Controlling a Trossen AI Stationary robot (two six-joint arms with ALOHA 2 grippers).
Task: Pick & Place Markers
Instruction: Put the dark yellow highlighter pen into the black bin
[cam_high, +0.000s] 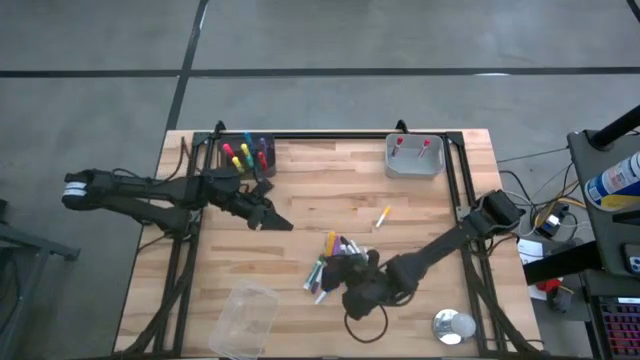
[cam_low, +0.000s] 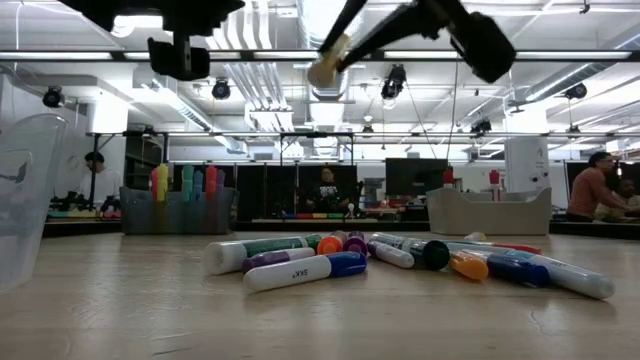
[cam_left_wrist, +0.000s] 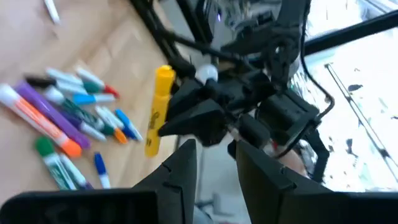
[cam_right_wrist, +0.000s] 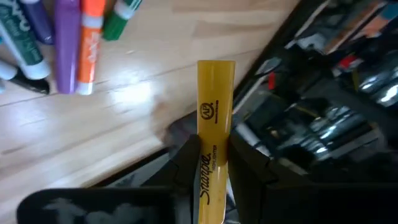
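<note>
Markers (cam_high: 333, 262) heaped loose on the wooden desk (cam_high: 320, 190) just below its middle, mixed colours, purple, orange, green and blue among them. Seen from desk height as a low row of capped barrels (cam_low: 300, 270) lying flat, some touching. One lone white marker (cam_high: 382, 217) apart from the heap, toward 1 o'clock of it.

Yellow marker (cam_right_wrist: 214, 130) clamped between the right gripper (cam_high: 352, 292) fingers (cam_right_wrist: 186, 158), barrel sticking out past the tips, lifted clear of the desk; right gripper right above the heap. Same yellow marker (cam_left_wrist: 157, 109) visible from the left wrist, held above the scattered pens.

Left gripper (cam_high: 272, 218) hovering at 10 o'clock of the heap, well apart from it, fingers (cam_left_wrist: 180, 168) parted with nothing between them.

Dark bin (cam_high: 250, 155) at the desk's 11 o'clock edge, several markers standing upright inside. Grey tray (cam_high: 414, 157) at 1 o'clock, two red-tipped pens in it. Clear plastic container (cam_high: 243, 318) at 7 o'clock. Small round silvery thing (cam_high: 452, 325) at 5 o'clock.
</note>
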